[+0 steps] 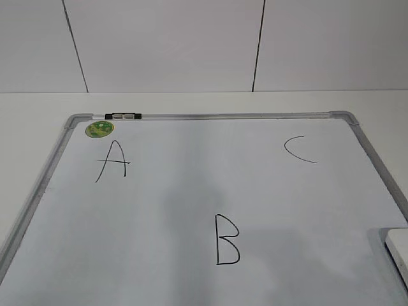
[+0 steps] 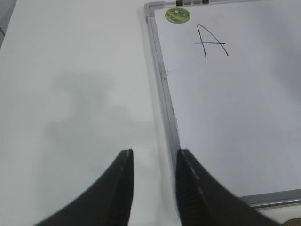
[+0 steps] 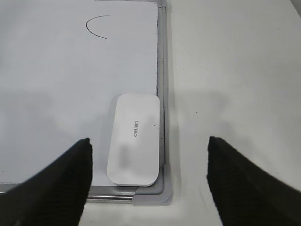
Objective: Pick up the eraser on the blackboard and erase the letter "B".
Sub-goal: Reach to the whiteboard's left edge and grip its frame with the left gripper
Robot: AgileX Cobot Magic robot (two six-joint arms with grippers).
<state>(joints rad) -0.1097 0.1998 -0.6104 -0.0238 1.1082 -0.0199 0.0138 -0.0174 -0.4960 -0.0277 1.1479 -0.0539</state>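
White board, black letters, grey frame

The blackboard (image 1: 191, 210) is white with a grey frame; the letter "B" (image 1: 227, 240) is black, the eraser (image 3: 134, 139) white with grey lettering, the round sticker (image 1: 99, 129) green-patterned, the tabletop (image 2: 70, 94) white.

Lying flat: blackboard (image 1: 357, 116), "A" (image 1: 112, 160) far left, "C" (image 1: 298, 150) far right, letter "B" (image 1: 227, 240) near centre, eraser (image 1: 398, 247) cut off at near right edge.

Blackboard (image 1: 191, 191): white dry-erase surface, grey frame, being laid flat on a white table. Letter "B" (image 1: 227, 240): black, angular, intact, being displayed near the board's middle. Eraser (image 3: 134, 139): white rounded block, lying flat in a board corner, long edge touching the frame.
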